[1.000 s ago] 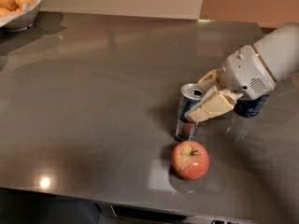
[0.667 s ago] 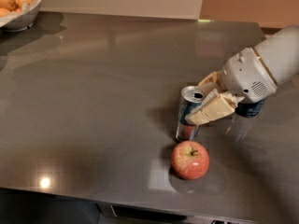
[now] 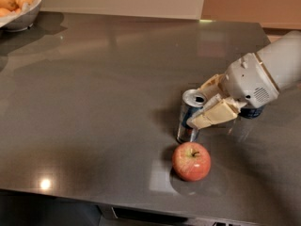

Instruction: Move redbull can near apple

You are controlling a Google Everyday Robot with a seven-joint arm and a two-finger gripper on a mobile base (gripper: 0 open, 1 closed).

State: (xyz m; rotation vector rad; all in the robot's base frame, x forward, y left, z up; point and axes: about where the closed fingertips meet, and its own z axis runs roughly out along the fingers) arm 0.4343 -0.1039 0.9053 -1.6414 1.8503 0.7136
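Hand (image 3: 196,107) opening around can (image 3: 186,130). The can stands on the table (image 3: 94,102) just behind the apple (image 3: 191,161), apart from it. Placement looks about done. Next: back out without tipping the can.

No lettering, brand or number can be read anywhere, not even on the redbull can (image 3: 186,129). It stands near the front edge of the desk (image 3: 108,102), where the tool (image 3: 198,105) opens around its upper part from the right-edge side.
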